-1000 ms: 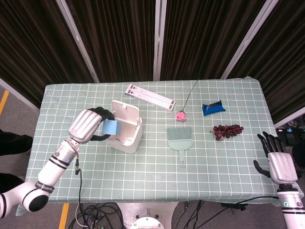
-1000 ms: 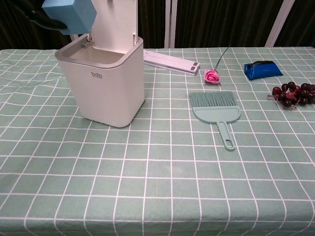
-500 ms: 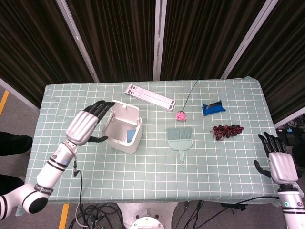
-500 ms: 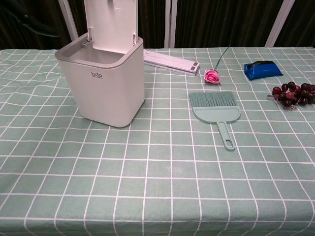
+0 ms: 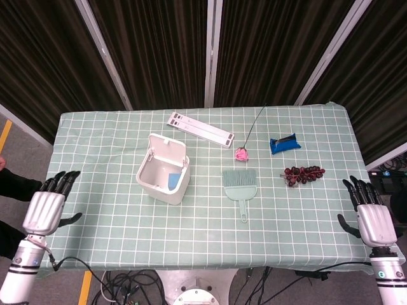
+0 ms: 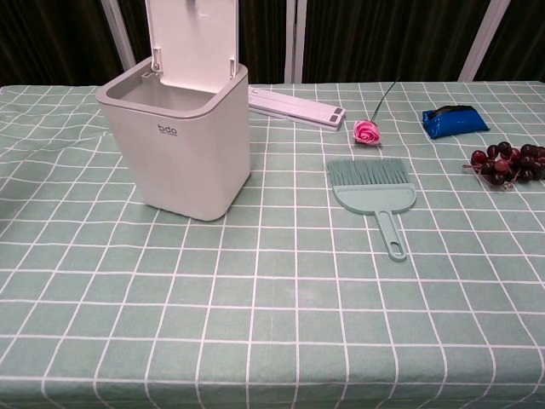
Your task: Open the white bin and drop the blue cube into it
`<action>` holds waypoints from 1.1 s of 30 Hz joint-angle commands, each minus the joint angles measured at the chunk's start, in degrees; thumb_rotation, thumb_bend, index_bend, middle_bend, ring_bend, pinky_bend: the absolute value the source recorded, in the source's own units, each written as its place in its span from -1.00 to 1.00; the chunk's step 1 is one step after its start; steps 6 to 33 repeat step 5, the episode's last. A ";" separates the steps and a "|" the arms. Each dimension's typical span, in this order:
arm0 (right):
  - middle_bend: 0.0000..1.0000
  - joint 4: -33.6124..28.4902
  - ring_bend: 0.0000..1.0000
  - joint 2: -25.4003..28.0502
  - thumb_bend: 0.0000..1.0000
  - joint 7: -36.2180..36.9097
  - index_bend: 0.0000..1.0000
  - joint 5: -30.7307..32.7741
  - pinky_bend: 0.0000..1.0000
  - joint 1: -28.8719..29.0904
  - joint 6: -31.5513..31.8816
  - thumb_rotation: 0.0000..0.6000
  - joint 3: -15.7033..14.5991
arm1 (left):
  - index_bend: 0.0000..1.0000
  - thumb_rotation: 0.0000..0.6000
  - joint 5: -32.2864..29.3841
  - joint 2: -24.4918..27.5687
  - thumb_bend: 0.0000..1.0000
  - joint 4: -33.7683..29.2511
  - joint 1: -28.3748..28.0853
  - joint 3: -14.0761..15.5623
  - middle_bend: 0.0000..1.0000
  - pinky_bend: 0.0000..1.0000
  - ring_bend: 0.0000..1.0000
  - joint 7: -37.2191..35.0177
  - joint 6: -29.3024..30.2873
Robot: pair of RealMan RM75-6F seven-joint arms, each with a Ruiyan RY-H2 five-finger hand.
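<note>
The white bin (image 5: 157,189) (image 6: 189,141) stands left of the table's middle with its lid (image 5: 166,149) (image 6: 192,41) swung up and back. The blue cube (image 5: 174,182) lies inside it, showing only in the head view. My left hand (image 5: 46,209) hangs open off the table's left edge, far from the bin, fingers spread and holding nothing. My right hand (image 5: 371,218) hangs open off the right edge, also empty. Neither hand shows in the chest view.
A green dustpan brush (image 5: 240,185) (image 6: 376,192) lies right of the bin. A pink rose (image 5: 241,154) (image 6: 366,131), a white strip (image 5: 200,129) (image 6: 295,106), a blue packet (image 5: 284,144) (image 6: 453,119) and dark grapes (image 5: 303,174) (image 6: 506,161) lie further back and right.
My left hand let go of the blue cube over the bin, the cube dropped inside, and the hand withdrew left off the table. The right hand barely moved.
</note>
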 commanded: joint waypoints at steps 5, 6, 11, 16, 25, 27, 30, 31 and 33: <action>-1.00 -1.67 -1.00 0.55 -0.50 -1.16 -1.00 0.51 -1.00 -0.17 -0.21 1.00 -0.01 | -0.81 1.00 0.44 -2.63 -1.00 4.21 2.86 0.54 -0.75 -0.61 -0.85 -2.29 1.23; -1.00 -1.67 -1.00 0.55 -0.50 -1.16 -1.00 0.51 -1.00 -0.17 -0.21 1.00 -0.01 | -0.81 1.00 0.44 -2.63 -1.00 4.21 2.86 0.54 -0.75 -0.61 -0.85 -2.29 1.23; -1.00 -1.67 -1.00 0.55 -0.50 -1.16 -1.00 0.51 -1.00 -0.17 -0.21 1.00 -0.01 | -0.81 1.00 0.44 -2.63 -1.00 4.21 2.86 0.54 -0.75 -0.61 -0.85 -2.29 1.23; -1.00 -1.67 -1.00 0.55 -0.50 -1.16 -1.00 0.51 -1.00 -0.17 -0.21 1.00 -0.01 | -0.81 1.00 0.44 -2.63 -1.00 4.21 2.86 0.54 -0.75 -0.61 -0.85 -2.29 1.23; -1.00 -1.67 -1.00 0.55 -0.50 -1.16 -1.00 0.51 -1.00 -0.17 -0.21 1.00 -0.01 | -0.81 1.00 0.44 -2.63 -1.00 4.21 2.86 0.54 -0.75 -0.61 -0.85 -2.29 1.23; -1.00 -1.67 -1.00 0.55 -0.50 -1.16 -1.00 0.51 -1.00 -0.17 -0.21 1.00 -0.01 | -0.81 1.00 0.44 -2.63 -1.00 4.21 2.86 0.54 -0.75 -0.61 -0.85 -2.29 1.23; -1.00 -1.67 -1.00 0.55 -0.50 -1.16 -1.00 0.51 -1.00 -0.17 -0.21 1.00 -0.01 | -0.81 1.00 0.44 -2.63 -1.00 4.21 2.86 0.54 -0.75 -0.61 -0.85 -2.29 1.23; -1.00 -1.67 -1.00 0.55 -0.50 -1.16 -1.00 0.51 -1.00 -0.17 -0.21 1.00 -0.01 | -0.81 1.00 0.44 -2.63 -1.00 4.21 2.86 0.54 -0.75 -0.61 -0.85 -2.29 1.23; -1.00 -1.67 -1.00 0.55 -0.50 -1.16 -1.00 0.51 -1.00 -0.17 -0.21 1.00 -0.01 | -0.81 1.00 0.44 -2.63 -1.00 4.21 2.86 0.54 -0.75 -0.61 -0.85 -2.29 1.23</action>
